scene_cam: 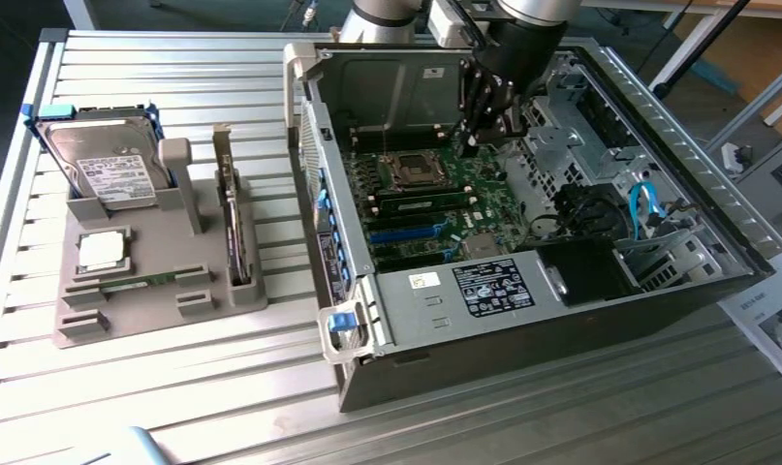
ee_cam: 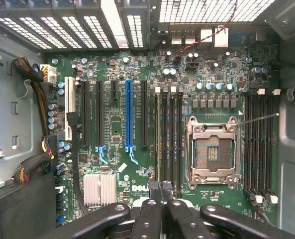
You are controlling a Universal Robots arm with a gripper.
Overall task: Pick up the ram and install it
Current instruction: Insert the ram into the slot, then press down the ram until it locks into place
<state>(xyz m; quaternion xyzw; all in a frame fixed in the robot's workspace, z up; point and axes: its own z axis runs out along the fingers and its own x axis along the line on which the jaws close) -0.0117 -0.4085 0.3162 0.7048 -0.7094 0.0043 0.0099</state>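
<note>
Black end effector [ee_cam: 162, 198]: I see its fingers brought together, closed, with no gap between the tips. I cannot make out anything pinched between them.
End effector position: it sits inside the open computer case [scene_cam: 701, 281], reaching down from the far side [scene_cam: 484, 136]. In the wrist view the tips hover over one end of the memory slots [ee_cam: 169, 144].
Memory slots: long dark rows on the green motherboard [ee_cam: 217, 74], just beside the open processor socket [ee_cam: 212, 152].
Ram [scene_cam: 139, 282]: I read the narrow green stick as lying in the grey holder [scene_cam: 132, 315], well apart from the end effector, at the exterior view's left.
Holder contents: the square silver processor chip [scene_cam: 103, 250] lies just beyond the ram. The hard drive [scene_cam: 107, 170] with its white label leans at the holder's far end.
Bench [scene_cam: 171, 387]: ribbed metal, and I see it carrying the holder on the exterior view's left and the case on the right.
</note>
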